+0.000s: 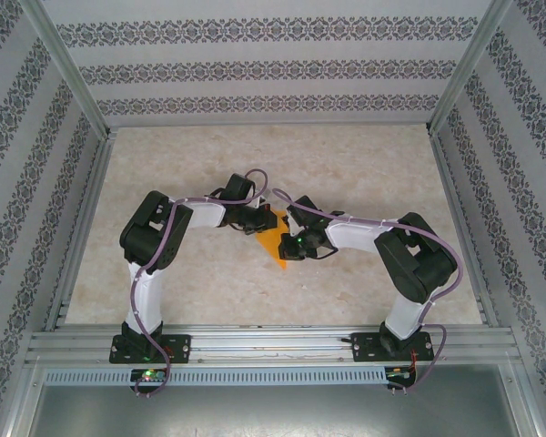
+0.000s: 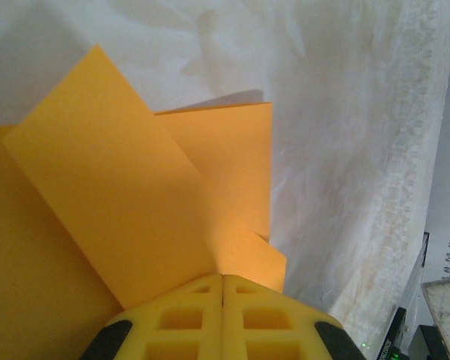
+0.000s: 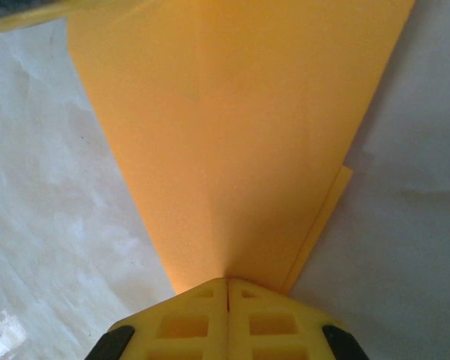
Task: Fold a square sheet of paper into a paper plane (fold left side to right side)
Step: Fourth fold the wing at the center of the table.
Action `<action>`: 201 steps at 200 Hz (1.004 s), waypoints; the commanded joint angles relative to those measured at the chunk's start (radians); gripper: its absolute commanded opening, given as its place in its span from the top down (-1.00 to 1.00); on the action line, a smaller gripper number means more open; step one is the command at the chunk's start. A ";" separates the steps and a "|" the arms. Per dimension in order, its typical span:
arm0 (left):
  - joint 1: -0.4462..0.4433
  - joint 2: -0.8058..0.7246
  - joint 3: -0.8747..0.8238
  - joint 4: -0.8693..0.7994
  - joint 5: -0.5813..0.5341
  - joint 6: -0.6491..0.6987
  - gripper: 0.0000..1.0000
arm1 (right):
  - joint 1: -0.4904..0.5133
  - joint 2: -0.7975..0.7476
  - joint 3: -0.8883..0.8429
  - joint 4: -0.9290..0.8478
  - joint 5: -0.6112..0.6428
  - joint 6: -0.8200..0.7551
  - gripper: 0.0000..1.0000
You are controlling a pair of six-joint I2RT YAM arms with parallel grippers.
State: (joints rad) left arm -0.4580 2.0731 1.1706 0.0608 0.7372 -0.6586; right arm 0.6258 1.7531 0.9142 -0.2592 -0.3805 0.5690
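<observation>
Top cam gives the layout: orange sheet lies mid-table between the two wrists, mostly hidden by them, showing as a narrow wedge. Its long axis runs approx far-to-near, w/ the pointed tip toward the arm bases and a bit to the right. The wrist cams add the fold detail the top cam can't. On the L wrist cam the sheet is in layers, w/ one long flap tilted up over a flatter panel behind, and the layers converge at the left gripper. On the R wrist cam the sheet is a fan w/ a centre crease running straight down to the right gripper. A second layer edge peeks out along its right side, and a shadow falls on the table beside it. Both pairs of yellow fingers are pressed together w/ no gap. Each looks to be pinching the paper where it narrows into the seam, though the contact itself is hidden by the fingertips. Pose from the top cam: both arms rise from their bases w/ elbows folded outward and forearms angled inward. The left gripper sits at the wedge's far-left part, and the right gripper is just beside its right edge.
</observation>
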 commanded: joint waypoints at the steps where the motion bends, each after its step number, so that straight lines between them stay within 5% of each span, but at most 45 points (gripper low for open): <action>1: 0.001 0.028 -0.039 -0.018 -0.064 0.014 1.00 | -0.014 -0.031 -0.003 -0.138 0.025 -0.013 1.00; 65: 0.001 0.025 -0.066 0.017 -0.056 0.004 1.00 | -0.069 -0.153 -0.016 0.001 -0.111 0.016 1.00; 111: 0.001 0.025 -0.072 0.022 -0.057 0.000 1.00 | -0.060 -0.068 -0.021 0.185 -0.176 0.091 1.00; 201: 0.001 0.027 -0.073 0.020 -0.058 -0.006 1.00 | -0.040 0.068 0.026 0.202 -0.157 0.086 1.00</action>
State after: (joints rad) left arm -0.4580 2.0663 1.1362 0.1223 0.7444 -0.6628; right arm 0.5724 1.7920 0.9085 -0.0761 -0.5323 0.6529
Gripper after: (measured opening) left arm 0.055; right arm 0.046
